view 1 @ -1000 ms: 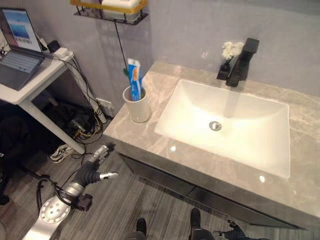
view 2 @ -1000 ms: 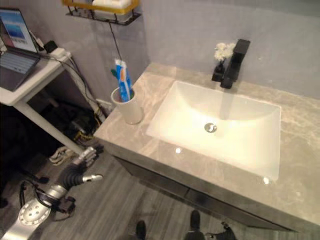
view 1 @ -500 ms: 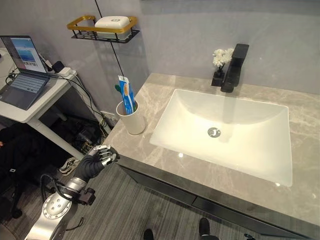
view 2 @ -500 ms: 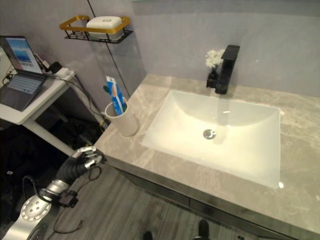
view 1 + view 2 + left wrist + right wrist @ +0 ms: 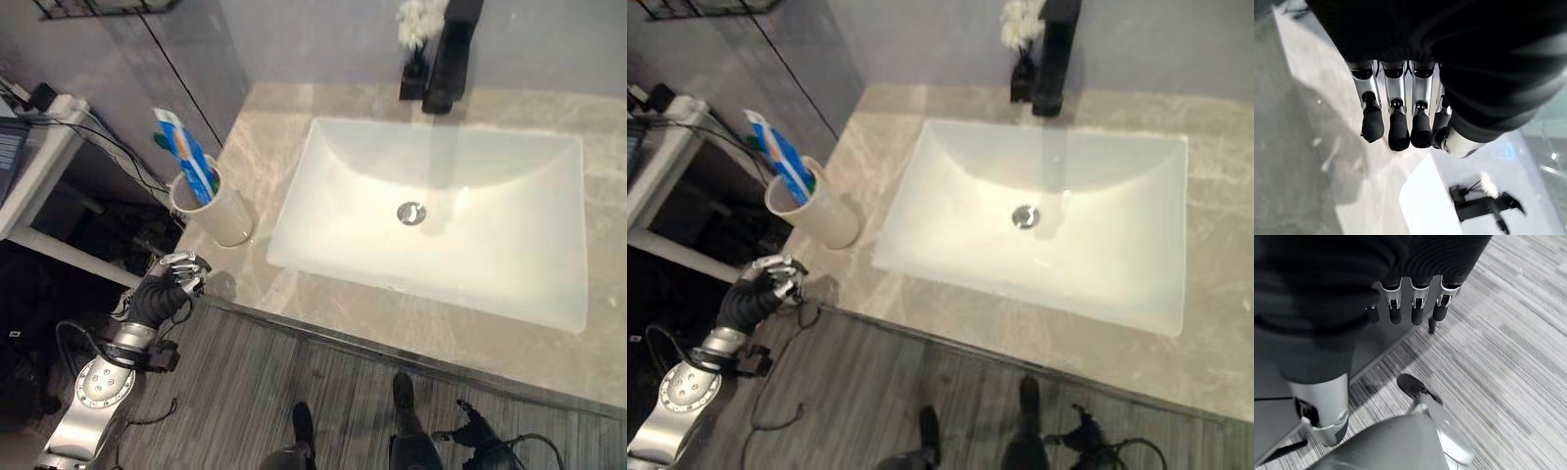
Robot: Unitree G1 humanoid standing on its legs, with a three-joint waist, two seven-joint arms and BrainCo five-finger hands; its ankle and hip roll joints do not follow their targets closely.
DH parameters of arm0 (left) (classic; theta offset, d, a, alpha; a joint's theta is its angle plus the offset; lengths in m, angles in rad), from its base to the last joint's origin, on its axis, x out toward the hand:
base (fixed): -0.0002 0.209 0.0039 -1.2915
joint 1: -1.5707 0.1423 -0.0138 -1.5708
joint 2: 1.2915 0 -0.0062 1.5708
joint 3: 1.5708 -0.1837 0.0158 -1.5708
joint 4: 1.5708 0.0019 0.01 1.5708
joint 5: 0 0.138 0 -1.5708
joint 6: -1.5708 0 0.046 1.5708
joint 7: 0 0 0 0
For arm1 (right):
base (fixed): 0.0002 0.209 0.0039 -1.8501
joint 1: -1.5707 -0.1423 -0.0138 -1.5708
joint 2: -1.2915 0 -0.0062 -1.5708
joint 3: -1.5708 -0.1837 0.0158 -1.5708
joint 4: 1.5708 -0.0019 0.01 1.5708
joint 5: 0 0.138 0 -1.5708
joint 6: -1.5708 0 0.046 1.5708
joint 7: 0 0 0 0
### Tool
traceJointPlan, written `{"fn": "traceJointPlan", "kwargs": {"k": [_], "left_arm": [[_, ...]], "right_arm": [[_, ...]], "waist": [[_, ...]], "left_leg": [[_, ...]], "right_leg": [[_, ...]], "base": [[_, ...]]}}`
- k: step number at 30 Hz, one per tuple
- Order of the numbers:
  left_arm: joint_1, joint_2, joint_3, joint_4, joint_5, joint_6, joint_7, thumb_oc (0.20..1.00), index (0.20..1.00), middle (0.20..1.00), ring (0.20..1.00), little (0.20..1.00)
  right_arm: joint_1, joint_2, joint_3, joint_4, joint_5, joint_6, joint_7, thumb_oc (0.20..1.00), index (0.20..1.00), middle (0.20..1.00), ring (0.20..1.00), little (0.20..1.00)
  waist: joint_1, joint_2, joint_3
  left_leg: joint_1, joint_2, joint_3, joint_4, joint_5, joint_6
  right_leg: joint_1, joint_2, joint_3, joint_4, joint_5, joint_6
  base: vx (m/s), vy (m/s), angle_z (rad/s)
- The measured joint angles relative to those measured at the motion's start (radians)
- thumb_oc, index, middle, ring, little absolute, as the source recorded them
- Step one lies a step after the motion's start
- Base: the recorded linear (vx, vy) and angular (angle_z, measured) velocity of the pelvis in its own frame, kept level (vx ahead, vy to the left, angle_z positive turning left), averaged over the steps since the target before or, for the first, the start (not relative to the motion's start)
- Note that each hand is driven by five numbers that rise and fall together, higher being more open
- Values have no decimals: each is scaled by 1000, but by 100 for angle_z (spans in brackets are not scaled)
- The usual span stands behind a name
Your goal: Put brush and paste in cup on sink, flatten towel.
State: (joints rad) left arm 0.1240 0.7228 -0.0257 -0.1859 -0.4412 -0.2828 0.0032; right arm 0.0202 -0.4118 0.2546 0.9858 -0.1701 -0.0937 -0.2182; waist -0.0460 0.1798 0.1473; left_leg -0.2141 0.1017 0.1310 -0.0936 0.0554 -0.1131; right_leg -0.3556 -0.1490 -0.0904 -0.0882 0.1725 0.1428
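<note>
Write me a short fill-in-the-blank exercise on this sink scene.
1. The toothpaste stands inside the ____.
2. The cup sits on the counter to the ____ of the basin.
3. The faucet is coloured ____.
4. The left hand, holding nothing, has its fingers ____.

Missing words: cup; left; black; curled

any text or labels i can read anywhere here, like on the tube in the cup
No text can be read in these pictures.
Toothpaste tube standing in the white cup: blue and white with an orange stripe, its print too blurred to make out.
Black faucet, marble counter and white basin: no markings visible.
Left hand, fingers curled, holding nothing, at the counter's front corner: no label seen.
</note>
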Motion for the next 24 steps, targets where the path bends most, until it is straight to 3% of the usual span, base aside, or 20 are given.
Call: {"fn": "traceJointPlan", "kwargs": {"k": [8,24], "left_arm": [[-50,-3,-21,4,31,-25,38,200,200,200,200,200],[-73,-20,-13,18,68,-51,97,200,200,200,200,200]], "right_arm": [[-45,-22,-20,-36,38,-17,-29,1000,1000,1000,1000,1000],[-66,-20,-30,19,110,-20,-43,1000,1000,1000,1000,1000]], "waist": [[-21,3,52],[-18,1,55]], "left_leg": [[-16,2,37,0,-1,0],[-34,3,43,0,-3,-2]], "right_leg": [[-37,7,32,0,8,-3],[-60,11,47,0,10,-2]], "base": [[27,-14,-12],[15,-9,-2]]}}
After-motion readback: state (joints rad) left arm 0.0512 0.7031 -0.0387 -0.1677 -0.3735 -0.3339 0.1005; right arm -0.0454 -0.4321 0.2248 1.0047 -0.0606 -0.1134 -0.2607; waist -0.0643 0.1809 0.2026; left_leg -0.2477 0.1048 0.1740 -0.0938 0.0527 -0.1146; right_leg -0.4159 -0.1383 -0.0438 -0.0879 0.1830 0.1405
